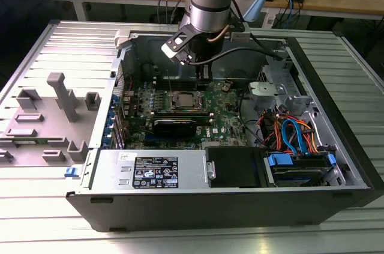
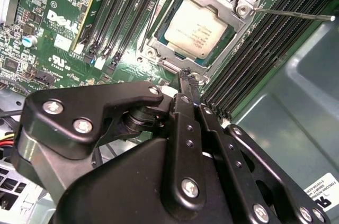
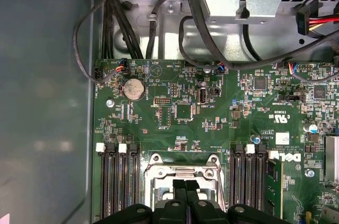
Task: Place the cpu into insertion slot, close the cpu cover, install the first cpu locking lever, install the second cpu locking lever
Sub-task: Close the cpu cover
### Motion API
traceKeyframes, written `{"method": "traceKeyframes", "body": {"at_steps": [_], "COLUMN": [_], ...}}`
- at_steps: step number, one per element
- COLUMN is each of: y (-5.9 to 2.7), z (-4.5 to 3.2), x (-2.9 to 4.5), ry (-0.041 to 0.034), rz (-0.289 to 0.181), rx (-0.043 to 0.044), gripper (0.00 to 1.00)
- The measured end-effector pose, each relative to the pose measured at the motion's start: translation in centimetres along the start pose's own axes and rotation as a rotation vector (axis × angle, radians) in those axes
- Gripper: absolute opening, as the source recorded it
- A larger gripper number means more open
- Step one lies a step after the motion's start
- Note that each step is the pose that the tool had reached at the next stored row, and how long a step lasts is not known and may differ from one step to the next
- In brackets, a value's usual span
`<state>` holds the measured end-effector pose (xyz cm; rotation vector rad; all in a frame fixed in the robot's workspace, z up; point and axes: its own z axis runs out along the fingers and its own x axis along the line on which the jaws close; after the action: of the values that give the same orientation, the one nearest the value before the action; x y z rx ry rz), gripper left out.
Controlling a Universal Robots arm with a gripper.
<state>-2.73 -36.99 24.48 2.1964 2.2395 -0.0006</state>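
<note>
1. Gripper (image 2: 186, 75): fingers pressed together, nothing held between them
2. Position: the fingertips hang just beside one edge of the insertion slot (image 2: 168, 66), which in the exterior view is its right side. Contact with the board cannot be confirmed
3. The cpu (image 2: 195, 27) lies flat in the slot, silver top showing
4. The cpu cover (image 2: 235, 28) is down, its metal frame lying around the chip, which shows through the cut-out
5. One thin locking lever (image 2: 291, 14) juts from a corner of the cover across the black memory slots (image 2: 265, 54), its tip free
6. Motherboard (image 3: 175, 128): green, with a coin battery (image 3: 133, 89) on it, apart from the slot
7. Case (image 1: 240, 203): open on top. The power supply (image 1: 153, 170) is near, toward the exterior view's left, and orange and blue cables (image 1: 294, 134) are at the exterior view's right. A grey tray (image 1: 48, 116) lies outside the case at the exterior view's left
</note>
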Motion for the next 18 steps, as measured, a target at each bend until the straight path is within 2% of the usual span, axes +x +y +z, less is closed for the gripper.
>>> {"method": "traceKeyframes", "body": {"at_steps": [10,18], "y": [-0.52,-0.62], "z": [0.31,0.38], "x": [-0.15,-0.14], "ry": [-0.0002,-0.0001], "rz": [0.000,0.000], "rx": [0.0001,0.0000], "gripper": [0.11,0.11]}}
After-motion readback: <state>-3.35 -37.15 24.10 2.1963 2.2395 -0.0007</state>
